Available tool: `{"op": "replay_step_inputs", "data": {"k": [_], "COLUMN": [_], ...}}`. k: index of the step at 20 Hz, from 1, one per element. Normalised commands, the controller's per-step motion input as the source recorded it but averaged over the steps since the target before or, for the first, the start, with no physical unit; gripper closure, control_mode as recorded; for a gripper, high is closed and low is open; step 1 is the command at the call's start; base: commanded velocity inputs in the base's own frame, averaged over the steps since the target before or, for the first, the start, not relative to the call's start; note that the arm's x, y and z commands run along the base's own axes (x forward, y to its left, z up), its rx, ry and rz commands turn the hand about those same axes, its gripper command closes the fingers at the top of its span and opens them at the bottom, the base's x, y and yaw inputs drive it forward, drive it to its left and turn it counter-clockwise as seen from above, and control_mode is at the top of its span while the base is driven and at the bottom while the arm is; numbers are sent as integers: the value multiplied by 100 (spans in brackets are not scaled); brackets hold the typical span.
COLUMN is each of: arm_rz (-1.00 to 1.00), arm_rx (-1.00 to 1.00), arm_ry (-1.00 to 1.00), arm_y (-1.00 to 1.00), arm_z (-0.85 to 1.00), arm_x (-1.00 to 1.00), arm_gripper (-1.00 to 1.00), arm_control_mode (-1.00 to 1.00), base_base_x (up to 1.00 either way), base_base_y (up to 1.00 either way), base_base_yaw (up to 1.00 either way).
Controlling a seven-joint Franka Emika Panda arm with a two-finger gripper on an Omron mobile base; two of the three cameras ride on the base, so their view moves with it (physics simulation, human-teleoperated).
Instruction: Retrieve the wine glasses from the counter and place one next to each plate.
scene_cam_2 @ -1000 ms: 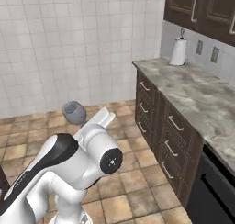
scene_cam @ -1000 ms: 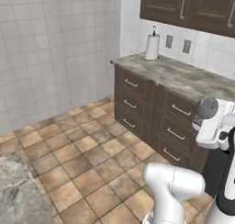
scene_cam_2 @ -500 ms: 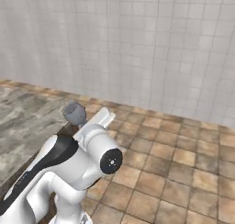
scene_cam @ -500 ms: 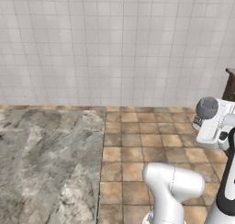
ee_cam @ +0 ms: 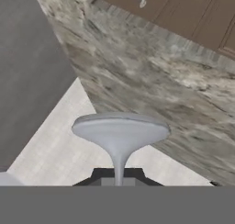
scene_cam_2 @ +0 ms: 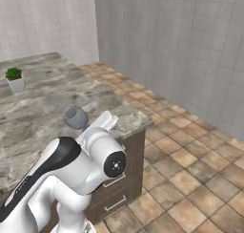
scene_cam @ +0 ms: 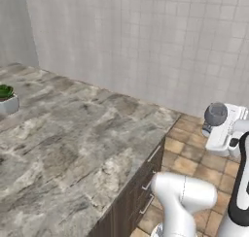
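Broad bare marble island (scene_cam: 73, 134), potted plant (scene_cam: 7, 99) far off

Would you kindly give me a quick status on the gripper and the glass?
Gripper shut on wine glass stem. Glass carried beside marble island. Potted plant far off, nothing blocking.

One wine glass (scene_cam: 215, 114) is seen. One small potted plant (scene_cam_2: 15, 79) is seen on one big marble top (scene_cam: 73, 143). Three drawer handles (scene_cam: 154, 154) are seen on the dark drawers under it. One gripper (scene_cam: 208, 130) is counted.
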Motion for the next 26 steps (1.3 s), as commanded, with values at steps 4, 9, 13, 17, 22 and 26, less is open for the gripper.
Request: {"op": "replay_step_inputs", "data": {"k": [4,9,13,17,22,26], "arm_rz": [0,0,0,0,0,0], "arm_rx": [0,0,0,0,0,0], "arm_ry": [0,0,0,0,0,0], "arm_y": [0,0,0,0,0,0], "arm_z": [0,0,0,0,0,0], "arm_x": [0,0,0,0,0,0], "arm_gripper": [100,100,100,100,100,100], "arm_control_mode": [100,100,100,100,100,100], "base_base_x": [24,39,30,0,-5,-4], "base_base_y": [-98,-100,-92,-32,0,-12], "base_base_yaw": [45,24,45,86,100,93]}}
